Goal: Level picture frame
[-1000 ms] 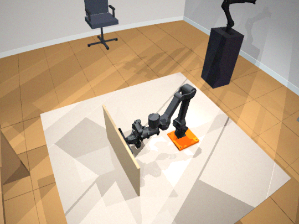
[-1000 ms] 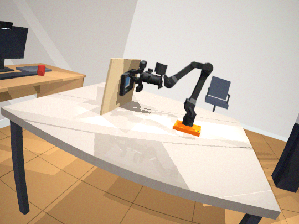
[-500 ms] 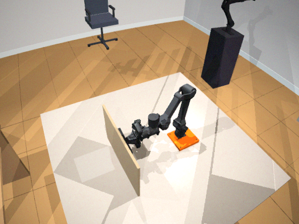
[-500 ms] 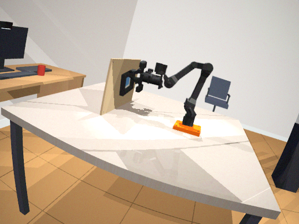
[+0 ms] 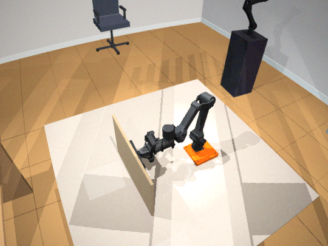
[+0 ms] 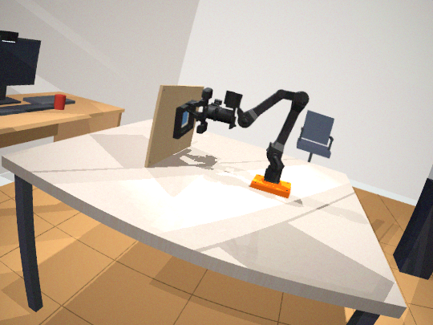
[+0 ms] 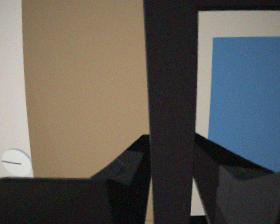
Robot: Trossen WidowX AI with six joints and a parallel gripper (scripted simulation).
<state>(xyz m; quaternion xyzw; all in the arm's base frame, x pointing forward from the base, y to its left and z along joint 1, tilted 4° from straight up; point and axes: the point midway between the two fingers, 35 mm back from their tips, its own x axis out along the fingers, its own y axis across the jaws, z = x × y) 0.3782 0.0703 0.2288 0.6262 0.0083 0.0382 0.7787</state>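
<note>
Gripper [image 6: 192, 115] clamped on the picture frame [image 6: 182, 119] against the tan wall board [image 6: 166, 139].

You had its fingers either side of the frame's dark border; inside sat a pale mat and blue picture.

Wall board [image 6: 170, 124] upright on table [image 6: 120, 203], picture frame [image 6: 182, 120] against it, pincer [image 6: 192, 116] clamped on frame

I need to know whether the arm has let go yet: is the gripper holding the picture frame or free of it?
Holding. In the wrist view the gripper is shut on the dark side bar of the picture frame, a finger on either side, against the wall board.
</note>
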